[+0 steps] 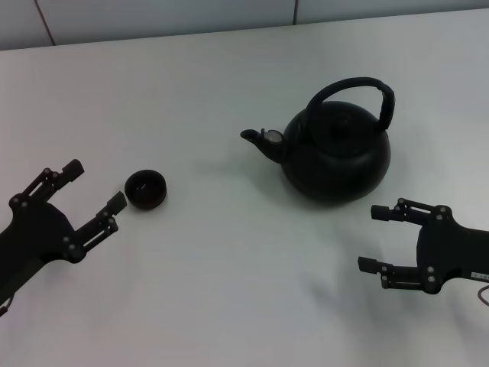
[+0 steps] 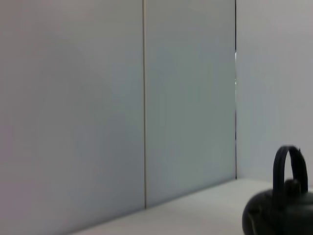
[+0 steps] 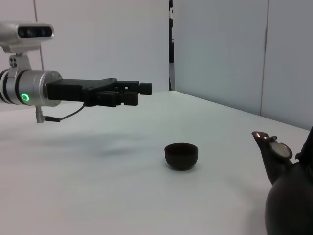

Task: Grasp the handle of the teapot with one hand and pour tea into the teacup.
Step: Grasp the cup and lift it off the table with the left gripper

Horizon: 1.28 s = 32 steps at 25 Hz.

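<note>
Matte black, your teapot (image 1: pixel 336 153) stood upright on the white table (image 1: pixel 229 290), toward the far right of the head view, its short spout (image 1: pixel 260 139) pointing to the robot's left, toward the cup. Over its lid the handle (image 1: pixel 359 90) rose as a thick arched hoop, and nothing touched it. You had the teacup (image 1: pixel 145 189) sitting upright well to the left of the pot, small, low and dark, with open table between the two. Your right gripper (image 1: pixel 376 238) hung just in front of the pot, nearer the robot, its two fingers spread wide and pointing left, apart from the pot's body and holding nothing. Your left gripper (image 1: pixel 95 186) hovered just beside the cup on its left, fingers likewise wide apart, one fingertip (image 1: pixel 116 202) close to the cup's rim yet not touching as far as you could see. From the right wrist view, that left gripper (image 3: pixel 139 93) stood above the table, higher than the cup (image 3: pixel 181 155). Behind the table ran a pale panelled wall (image 1: pixel 153 15).
</note>
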### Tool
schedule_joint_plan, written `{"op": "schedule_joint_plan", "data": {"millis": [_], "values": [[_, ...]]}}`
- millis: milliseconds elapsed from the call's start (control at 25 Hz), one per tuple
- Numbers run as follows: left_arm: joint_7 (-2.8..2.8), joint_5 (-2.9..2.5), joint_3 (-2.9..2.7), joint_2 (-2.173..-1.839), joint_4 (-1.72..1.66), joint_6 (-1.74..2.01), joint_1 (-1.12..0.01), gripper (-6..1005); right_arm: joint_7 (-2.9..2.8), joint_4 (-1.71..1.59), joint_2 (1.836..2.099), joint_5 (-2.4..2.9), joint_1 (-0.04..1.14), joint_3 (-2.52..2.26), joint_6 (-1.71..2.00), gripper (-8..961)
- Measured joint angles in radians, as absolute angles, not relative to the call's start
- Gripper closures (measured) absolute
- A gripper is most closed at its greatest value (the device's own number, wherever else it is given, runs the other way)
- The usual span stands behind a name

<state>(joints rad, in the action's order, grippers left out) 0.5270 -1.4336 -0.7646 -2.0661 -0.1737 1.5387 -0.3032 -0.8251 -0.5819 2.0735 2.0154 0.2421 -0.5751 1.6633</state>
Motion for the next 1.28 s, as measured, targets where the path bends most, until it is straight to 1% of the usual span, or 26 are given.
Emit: {"op": "schedule_joint_plan", "data": {"millis": [240, 800, 1000, 1120, 1240, 1280], "values": [[0.502, -1.512, -0.771, -2.068, -0.171, 1.396, -0.304, 211, -0.828, -0.590, 2.074, 2.019, 0.247, -0.575, 1.663, 151], [0.487, -1.530, -0.780, -2.073, -0.156, 1.323, -0.312, 214, -0.833, -0.591, 2.075, 2.017, 0.248, -0.575, 1.664, 152], [0.486, -1.524, -0.773, -2.075, -0.141, 1.304, -0.336, 215, -0.832, -0.591, 2.077, 2.016, 0.249, -0.575, 1.665, 152], [0.486, -1.523, -0.761, -2.076, -0.108, 1.267, -0.387, 216, -0.832, -0.591, 2.077, 2.016, 0.249, -0.575, 1.666, 152], [0.486, -1.523, -0.761, -2.076, -0.108, 1.267, -0.387, 217, -0.831, -0.591, 2.077, 2.015, 0.250, -0.575, 1.668, 152], [0.486, -1.522, -0.759, -2.078, -0.085, 1.230, -0.426, 217, -0.830, -0.591, 2.077, 2.015, 0.250, -0.575, 1.669, 152]]}}
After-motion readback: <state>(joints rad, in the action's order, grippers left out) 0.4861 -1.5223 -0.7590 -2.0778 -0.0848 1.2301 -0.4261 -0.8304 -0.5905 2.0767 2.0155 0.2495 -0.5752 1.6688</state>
